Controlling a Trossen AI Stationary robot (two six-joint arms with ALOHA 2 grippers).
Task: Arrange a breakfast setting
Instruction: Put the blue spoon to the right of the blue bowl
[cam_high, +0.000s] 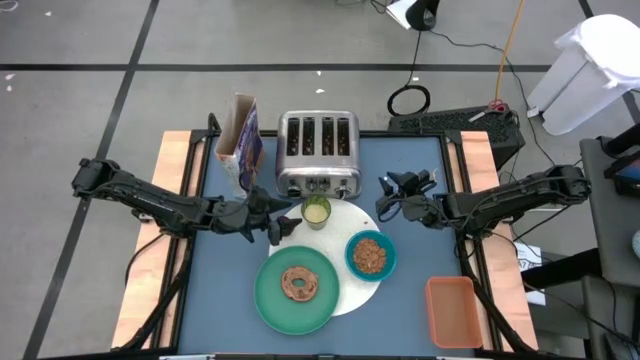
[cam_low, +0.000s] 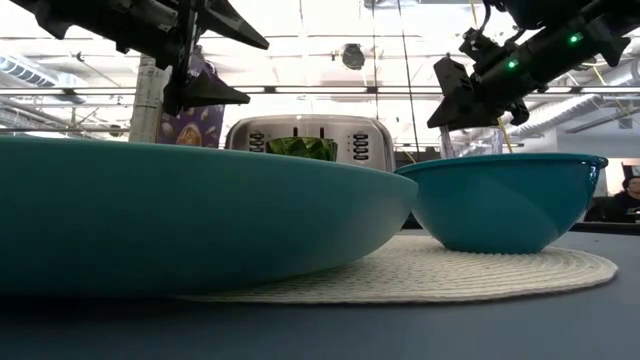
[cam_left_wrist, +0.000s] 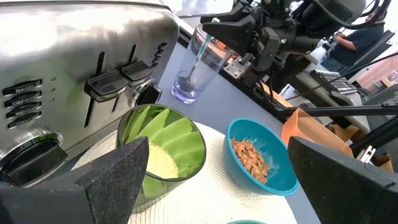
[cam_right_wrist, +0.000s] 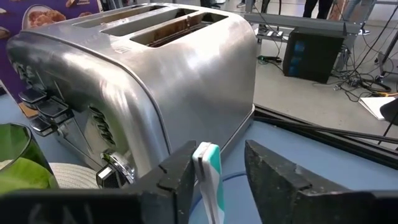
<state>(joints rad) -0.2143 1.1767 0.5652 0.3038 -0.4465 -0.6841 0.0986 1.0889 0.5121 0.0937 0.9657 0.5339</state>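
Blue table, right gripper half-open.

The high camera hangs above the tabletop, facing straight down and taking in both arms. The low camera sits at tabletop height, pressed close against the green plate, looking level toward the toaster and the room behind. The left wrist camera looks out past its claw over the cup just ahead. The right wrist camera sits close beside the toaster. All four views share the toaster.
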